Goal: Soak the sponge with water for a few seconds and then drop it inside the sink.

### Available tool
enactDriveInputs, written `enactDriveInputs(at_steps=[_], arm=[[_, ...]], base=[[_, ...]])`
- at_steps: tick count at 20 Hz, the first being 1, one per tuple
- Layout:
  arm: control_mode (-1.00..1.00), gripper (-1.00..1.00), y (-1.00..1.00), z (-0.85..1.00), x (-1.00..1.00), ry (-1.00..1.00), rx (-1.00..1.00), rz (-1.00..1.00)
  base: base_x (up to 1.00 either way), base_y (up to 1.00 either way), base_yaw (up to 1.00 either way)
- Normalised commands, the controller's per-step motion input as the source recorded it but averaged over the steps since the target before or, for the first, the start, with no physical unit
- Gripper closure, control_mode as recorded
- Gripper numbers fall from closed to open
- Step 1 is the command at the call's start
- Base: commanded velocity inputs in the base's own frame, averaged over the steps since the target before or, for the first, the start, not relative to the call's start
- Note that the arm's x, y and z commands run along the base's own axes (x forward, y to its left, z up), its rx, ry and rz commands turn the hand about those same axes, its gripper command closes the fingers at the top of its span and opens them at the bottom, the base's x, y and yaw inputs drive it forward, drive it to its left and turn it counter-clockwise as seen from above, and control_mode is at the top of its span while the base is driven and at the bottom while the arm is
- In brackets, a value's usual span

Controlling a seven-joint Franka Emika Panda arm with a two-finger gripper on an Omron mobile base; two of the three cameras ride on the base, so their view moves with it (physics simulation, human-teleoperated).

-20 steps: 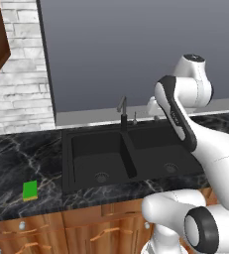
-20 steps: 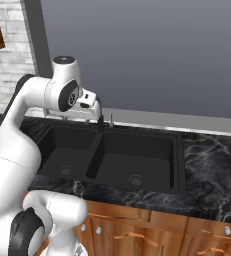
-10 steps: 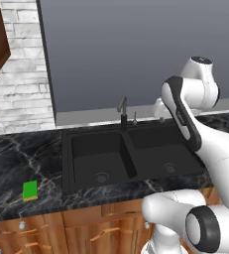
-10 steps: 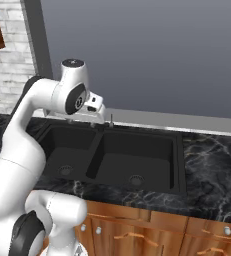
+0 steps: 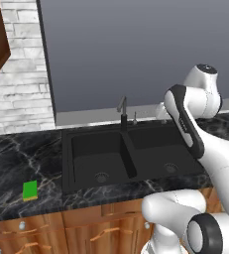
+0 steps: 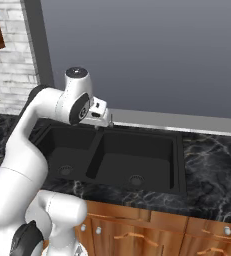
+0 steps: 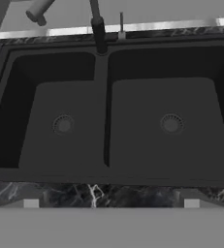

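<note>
The green sponge [image 5: 30, 190] lies flat on the dark tabletop [image 5: 17, 163], well left of the black sink [image 5: 131, 149], while the fingers [image 6: 103, 118] (wide apart, holding nothing) hang high above the sink's front edge, so they must go left and down.

The arm is raised and folded at the elbow, wrist turned downward. The end effector [image 6: 108, 123] is held high with its jaws spread wide; nothing is gripped.

Double-basin sink [image 7: 106, 145] from above.
Faucet [image 7: 98, 29] at upper centre; one round drain per basin; marbled bench [image 7: 94, 193] along the lower edge.
</note>
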Motion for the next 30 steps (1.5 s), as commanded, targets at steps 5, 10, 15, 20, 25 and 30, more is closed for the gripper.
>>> enactDriveInputs(at_steps=[5,10,15,20,25,30], arm=[[-1.00,-1.00,-0.11,0.00,0.00,-0.25,0.08,0.00],[-1.00,-1.00,-0.13,0.00,0.00,-0.20,0.02,0.00],[-1.00,-1.00,-0.02,0.00,0.04,-0.20,0.00,0.00],[-1.00,-1.00,-0.03,0.00,0.01,-0.12,0.00,0.00],[-1.00,-1.00,0.00,0.00,0.00,-0.09,0.00,0.00],[-1.00,-1.00,-0.10,0.00,0.00,-0.13,0.00,0.01]], base=[[0.00,0.00,0.00],[0.00,0.00,0.00],[0.00,0.00,0.00],[0.00,0.00,0.00],[0.00,0.00,0.00],[0.00,0.00,0.00]])
